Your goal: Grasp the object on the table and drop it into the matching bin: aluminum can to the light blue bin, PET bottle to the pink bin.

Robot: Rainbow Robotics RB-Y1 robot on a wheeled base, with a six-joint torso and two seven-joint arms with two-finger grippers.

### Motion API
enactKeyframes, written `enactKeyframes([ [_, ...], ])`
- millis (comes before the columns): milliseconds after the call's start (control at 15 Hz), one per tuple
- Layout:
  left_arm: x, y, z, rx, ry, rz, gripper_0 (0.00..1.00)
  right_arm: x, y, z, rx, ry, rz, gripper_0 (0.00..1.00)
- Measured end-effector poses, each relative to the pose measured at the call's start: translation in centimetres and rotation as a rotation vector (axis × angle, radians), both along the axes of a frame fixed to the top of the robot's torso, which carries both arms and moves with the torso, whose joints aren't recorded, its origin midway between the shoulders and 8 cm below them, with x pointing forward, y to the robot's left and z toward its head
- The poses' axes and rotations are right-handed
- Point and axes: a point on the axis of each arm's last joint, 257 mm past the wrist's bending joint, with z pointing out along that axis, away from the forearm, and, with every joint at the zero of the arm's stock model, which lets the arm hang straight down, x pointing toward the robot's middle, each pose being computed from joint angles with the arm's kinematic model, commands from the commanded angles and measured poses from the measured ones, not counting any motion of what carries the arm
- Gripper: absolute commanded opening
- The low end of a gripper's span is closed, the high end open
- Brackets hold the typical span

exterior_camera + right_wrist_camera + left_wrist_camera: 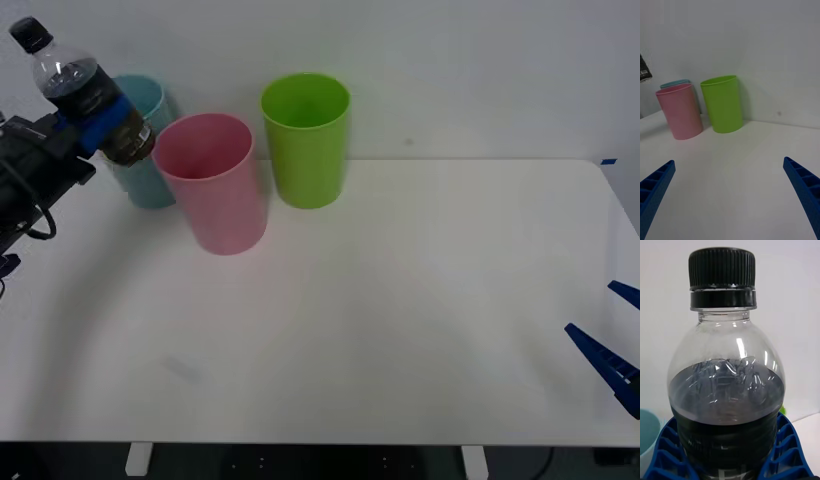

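Got my left end effector (pixel 100 125) pinching the bottle (pixel 85 90) by its label band, carried high with the pink bin (pixel 212 183) just beside and below it for the drop, while my right end effector (pixel 612 352) idles spread open over the surface (pixel 400 320).

The front view looks down from above onto the worktop (pixel 400 330). The right wrist view sits low, facing the same pink bin (pixel 679 111). The left wrist view presses close against the bottle (pixel 726 390).
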Motion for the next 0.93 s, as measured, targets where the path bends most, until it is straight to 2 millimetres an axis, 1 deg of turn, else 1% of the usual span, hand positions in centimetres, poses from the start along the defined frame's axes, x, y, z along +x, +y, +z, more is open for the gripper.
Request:
enactKeyframes([
  [200, 2.8, -2.2, -0.2, 0.035, 0.014, -0.022, 0.0, 0.0, 0.0, 0.0, 0.0, 0.0, 0.0, 1.0],
  [467, 6.4, -5.1, 0.0, 0.063, 0.02, -0.033, 0.0, 0.0, 0.0, 0.0, 0.0, 0.0, 0.0, 1.0],
  [667, 7.4, -7.3, -0.7, 0.071, 0.025, -0.037, 0.0, 0.0, 0.0, 0.0, 0.0, 0.0, 0.0, 1.0],
  [867, 7.5, -7.8, -0.7, 0.07, 0.021, -0.031, 0.0, 0.0, 0.0, 0.0, 0.0, 0.0, 0.0, 1.0],
  [933, 7.5, -7.8, -0.8, 0.073, 0.019, -0.03, 0.05, 0.0, 0.0, 0.0, 0.0, 0.0, 0.0, 1.0],
])
